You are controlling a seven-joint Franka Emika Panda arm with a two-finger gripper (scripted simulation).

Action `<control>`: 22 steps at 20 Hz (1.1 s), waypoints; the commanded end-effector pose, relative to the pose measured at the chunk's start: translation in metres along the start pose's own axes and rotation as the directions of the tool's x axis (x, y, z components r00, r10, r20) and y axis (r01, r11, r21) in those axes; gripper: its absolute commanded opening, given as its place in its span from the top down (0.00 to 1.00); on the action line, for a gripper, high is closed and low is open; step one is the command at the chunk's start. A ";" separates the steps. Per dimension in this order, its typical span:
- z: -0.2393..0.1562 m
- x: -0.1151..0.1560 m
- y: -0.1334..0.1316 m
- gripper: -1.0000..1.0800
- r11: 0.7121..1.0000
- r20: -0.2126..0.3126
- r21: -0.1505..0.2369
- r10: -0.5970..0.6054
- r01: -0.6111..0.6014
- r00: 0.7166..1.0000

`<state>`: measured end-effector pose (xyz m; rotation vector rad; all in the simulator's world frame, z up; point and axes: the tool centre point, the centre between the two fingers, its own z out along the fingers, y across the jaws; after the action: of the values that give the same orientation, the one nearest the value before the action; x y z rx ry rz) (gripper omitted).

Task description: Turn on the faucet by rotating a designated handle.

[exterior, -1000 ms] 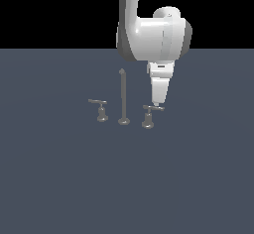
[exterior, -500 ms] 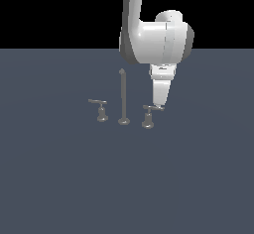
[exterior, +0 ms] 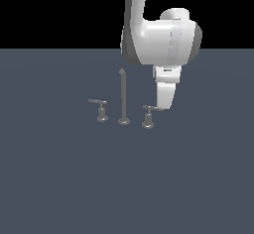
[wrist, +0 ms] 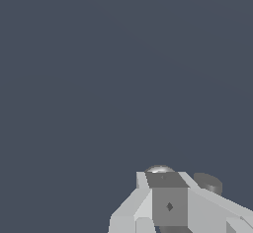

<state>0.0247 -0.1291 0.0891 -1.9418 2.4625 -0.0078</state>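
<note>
Exterior view: gripper [exterior: 162, 107] low at the outer end of the handle [exterior: 150, 109], on that view's right of the faucet [exterior: 123, 99], with the spout between it and the smaller handle [exterior: 98, 102]; open or clenched, impossible to tell. Wrist view: fingertips [wrist: 168, 197] bunched together, a rounded grey top [wrist: 159, 169] and a dark disc [wrist: 208, 182] just beyond, identity unclear. Best done, probably, by pressing sideways against the bar's pale tip, following its arc about the flared base, staying level, clear of the spout.
</note>
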 end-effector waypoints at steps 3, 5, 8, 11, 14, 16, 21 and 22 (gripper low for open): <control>0.000 0.000 0.005 1.00 1.000 0.001 0.001 0.000 0.000 1.000; 0.000 0.000 0.011 1.00 1.000 0.000 0.000 0.001 -0.001 1.000; 0.000 -0.001 0.021 1.00 1.000 0.000 -0.002 0.001 -0.001 1.000; 0.000 -0.002 0.031 1.00 1.000 -0.001 -0.004 0.002 -0.002 1.000; 0.000 -0.002 0.042 1.00 1.000 -0.001 -0.006 0.003 -0.003 1.000; 0.000 -0.003 0.049 1.00 1.000 -0.001 -0.007 0.003 -0.003 1.000; 0.000 -0.006 0.051 1.00 1.000 -0.004 -0.004 0.016 -0.016 1.000; 0.000 -0.011 0.054 1.00 1.000 -0.004 -0.005 0.014 -0.014 1.000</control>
<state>-0.0240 -0.1235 0.0886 -1.9043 2.5001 -0.0138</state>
